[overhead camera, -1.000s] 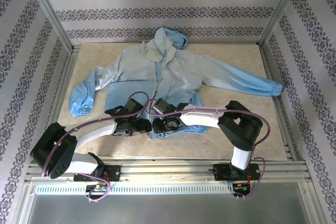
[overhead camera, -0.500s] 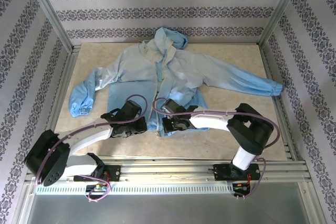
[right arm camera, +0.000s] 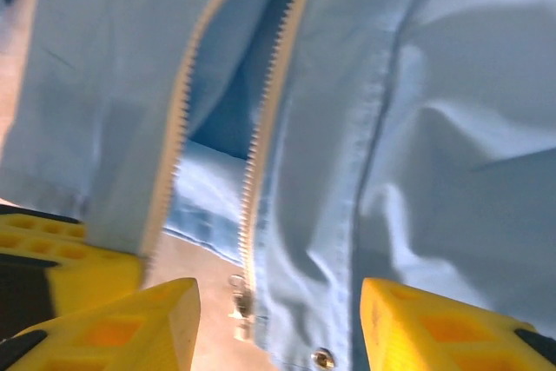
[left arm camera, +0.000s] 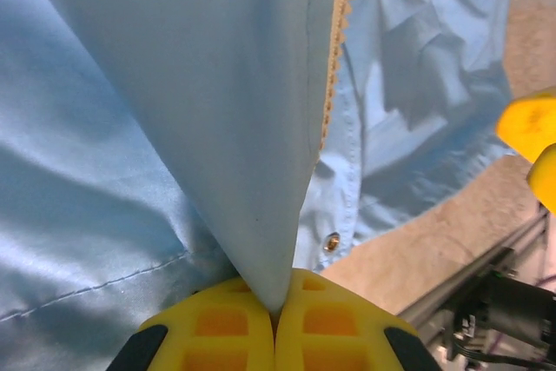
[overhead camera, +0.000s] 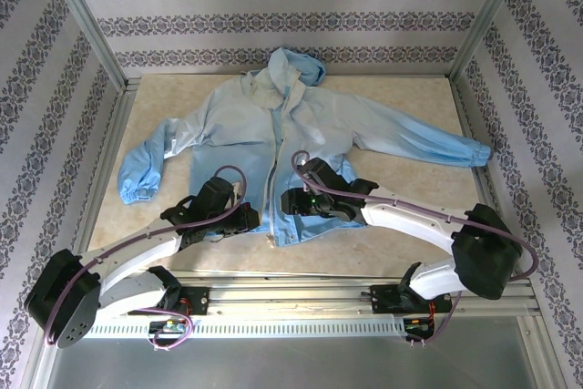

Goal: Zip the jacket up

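The left gripper [left arm camera: 276, 312] is clamped tight on a fold of the jacket [left arm camera: 130, 93], on the left front panel down near the hem. The cloth rises from its jaws in a taut tent. The right gripper [right arm camera: 276, 310] stands apart with nothing in it. Its fingers straddle the hem of the other panel, with the zipper slider [right arm camera: 236, 297] hanging between them at the foot of the zipper teeth [right arm camera: 261, 128].

Seen from above, the jacket lies flat across the middle of the table [overhead camera: 410, 230]. Its hood [overhead camera: 293, 66] points toward the far edge, the hem is toward the near edge, and the sleeves reach toward the left and right edges.

It looks thin, light and slick, so I'd expect it to bunch and slide rather than resist. The sensible holds seem to be the slider's pull tab, with the hem pinned below it to keep the track straight.

The overhead view gives the whole spread and both arms meeting at the hem, but the slider is too small to read there. The right wrist camera gives the slider, the parted teeth and a snap [right arm camera: 323, 357]. The left wrist camera shows the pinch itself.
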Available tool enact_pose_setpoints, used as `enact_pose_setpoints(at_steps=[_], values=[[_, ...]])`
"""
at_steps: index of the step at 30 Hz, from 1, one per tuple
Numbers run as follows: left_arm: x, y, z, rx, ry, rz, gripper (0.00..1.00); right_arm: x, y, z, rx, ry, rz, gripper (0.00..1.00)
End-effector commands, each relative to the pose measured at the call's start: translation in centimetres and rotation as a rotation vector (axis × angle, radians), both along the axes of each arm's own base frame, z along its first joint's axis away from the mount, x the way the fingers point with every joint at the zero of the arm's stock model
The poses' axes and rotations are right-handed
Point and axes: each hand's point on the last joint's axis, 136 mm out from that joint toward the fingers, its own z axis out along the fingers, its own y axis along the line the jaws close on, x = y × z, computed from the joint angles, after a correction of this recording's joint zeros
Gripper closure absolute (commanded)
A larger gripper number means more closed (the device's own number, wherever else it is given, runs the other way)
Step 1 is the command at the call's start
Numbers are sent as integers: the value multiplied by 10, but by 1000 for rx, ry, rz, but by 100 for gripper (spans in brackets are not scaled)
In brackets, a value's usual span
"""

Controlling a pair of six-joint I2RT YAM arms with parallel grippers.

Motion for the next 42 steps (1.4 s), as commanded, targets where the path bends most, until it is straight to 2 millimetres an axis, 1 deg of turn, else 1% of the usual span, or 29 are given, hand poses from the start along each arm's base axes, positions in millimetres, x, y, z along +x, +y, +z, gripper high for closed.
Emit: enact_pose_setpoints(at_steps=[1,4,7,9,11,13,14,18,23,24,27,28,29,31,33,34,36,38,39,42], values=[[7,-19,26,-179,-54,-6,100,0,27,16,129,65,19,45],[8,-21,31,-245,-81,4,100,2,43,14,172,91,51,43],[7,-22,32,-294,-117,3,100,7,53,7,224,136,53,42],[7,-23,34,-323,-120,2,100,11,60,8,307,175,51,42],[5,-26,39,-358,-123,-14,100,16,66,11,396,198,51,43],[6,-28,42,-377,-131,-22,100,20,70,12,432,213,62,46],[6,-28,41,-375,-131,-19,100,20,72,13,438,212,76,49],[13,-29,39,-378,-140,-13,100,23,70,18,430,193,96,68],[18,-35,39,-397,-113,-37,100,25,60,22,417,165,87,96],[19,-35,38,-395,-110,-37,93,26,58,21,414,162,86,100],[18,-31,33,-348,-73,-27,57,30,54,25,417,152,94,100],[16,-27,30,-302,-51,-18,50,32,51,26,412,140,94,100],[15,-22,28,-254,-43,-9,48,35,48,26,402,128,90,100],[15,-3,29,-121,-55,25,45,42,40,27,388,104,70,100],[15,10,47,-61,-135,28,45,46,35,29,386,99,64,100],[14,13,62,-56,-196,13,45,47,34,32,391,99,63,100],[14,19,84,-58,-286,19,44,48,34,37,401,95,71,100],[15,22,99,-72,-350,29,44,49,36,41,413,98,79,100],[17,22,102,-81,-368,34,45,49,39,43,425,103,83,100],[20,12,96,-129,-354,25,48,50,45,49,468,125,85,100]])
